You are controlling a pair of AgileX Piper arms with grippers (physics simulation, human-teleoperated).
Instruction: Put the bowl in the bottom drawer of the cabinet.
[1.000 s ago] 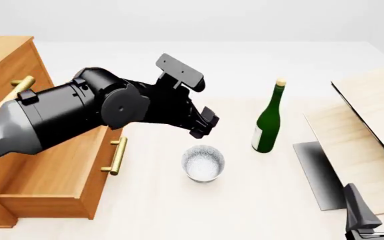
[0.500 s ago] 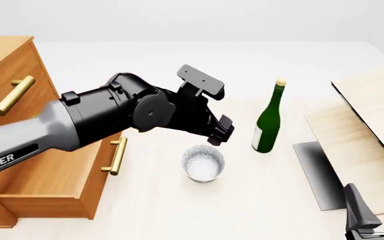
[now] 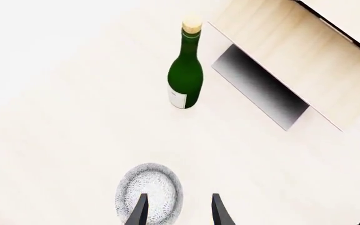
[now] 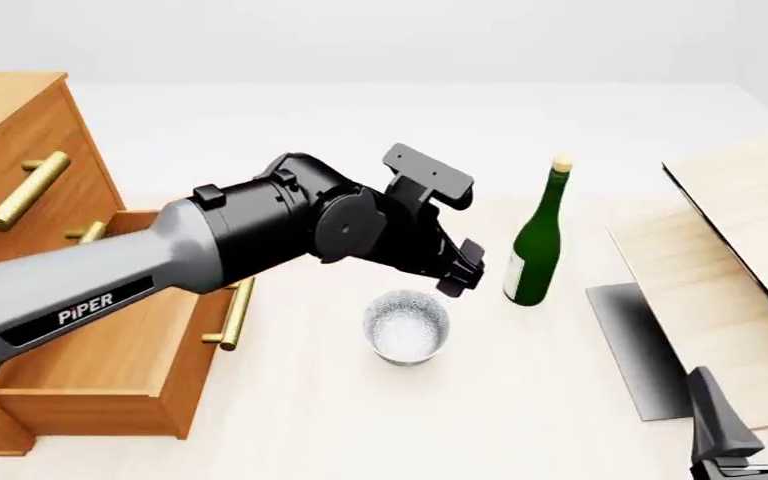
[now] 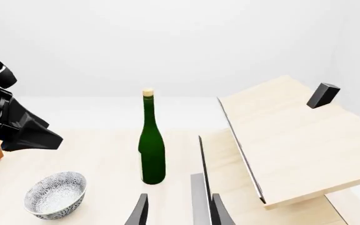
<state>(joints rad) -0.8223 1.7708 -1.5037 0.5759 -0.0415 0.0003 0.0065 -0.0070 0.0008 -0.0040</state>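
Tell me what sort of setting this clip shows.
A simulated tabletop workspace, likely a household-style test scene: the renders show a pale table bearing a wooden cabinet with its bottom drawer pulled open, a speckled bowl, a green wine bottle, and pale boards.

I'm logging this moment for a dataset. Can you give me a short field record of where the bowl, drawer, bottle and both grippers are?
bowl: upright on table, ungripped
bottom drawer: pulled open, nothing seen inside
bottle: upright, behind and right of bowl
left gripper: open, above bowl, between it and bottle
right gripper: open, low at near right edge, holding nothing
boards: pale wood, on the right
task state: bowl not yet picked up
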